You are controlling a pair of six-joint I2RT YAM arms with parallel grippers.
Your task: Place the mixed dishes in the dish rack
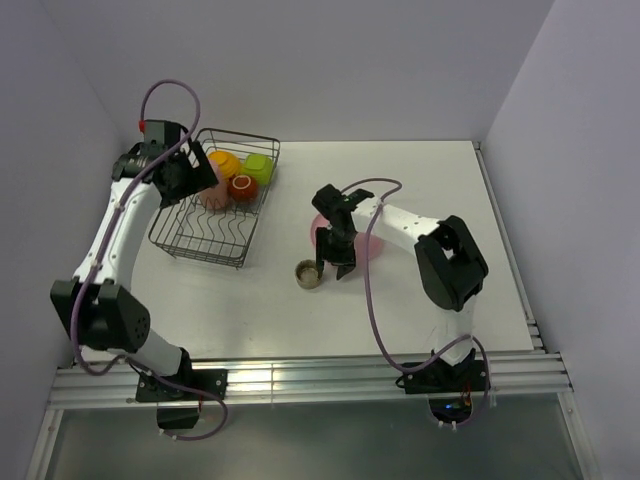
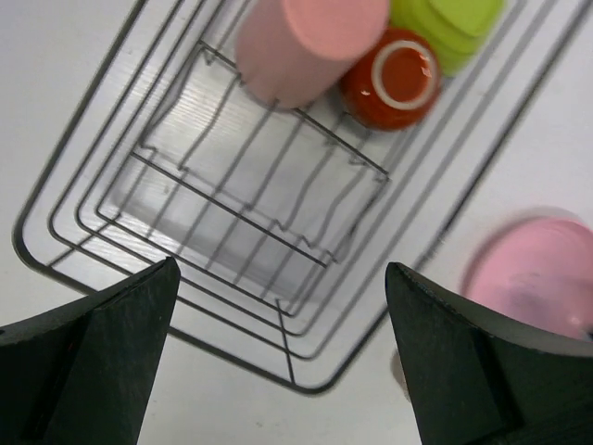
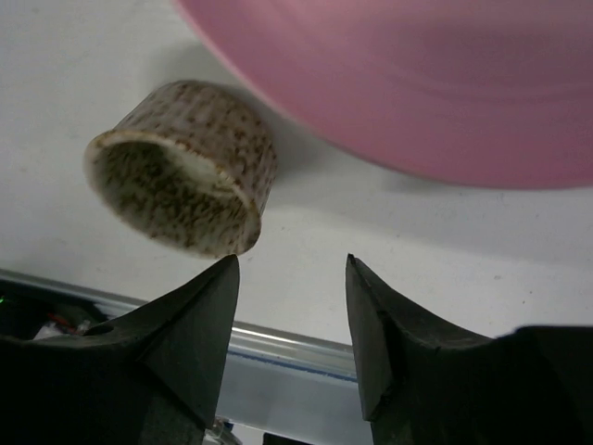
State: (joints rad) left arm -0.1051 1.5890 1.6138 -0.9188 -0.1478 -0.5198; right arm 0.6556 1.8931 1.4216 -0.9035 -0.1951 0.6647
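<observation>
Down on the table beside the dish rack (image 1: pixel 200 254), my right pincer (image 3: pixel 292 264) hangs part-open and empty, the small speckled dish (image 3: pixel 185 167) just off its tips and the pink plate (image 3: pixel 417 83) beyond. Two pieces left to load, I reckon. Next I must straddle that dish's rim and close. Over the rack my left pincer (image 2: pixel 280 269) gapes wide; inside sit the pink tumbler (image 2: pixel 306 42), red mug (image 2: pixel 398 79), green-sided bowl (image 2: pixel 449 28) and orange bowl (image 1: pixel 224 163).

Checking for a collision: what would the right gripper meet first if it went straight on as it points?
Probably the bare table beside the dish, short of the plate. Neither lies in the right gripper's line, though depth is unclear.
</observation>
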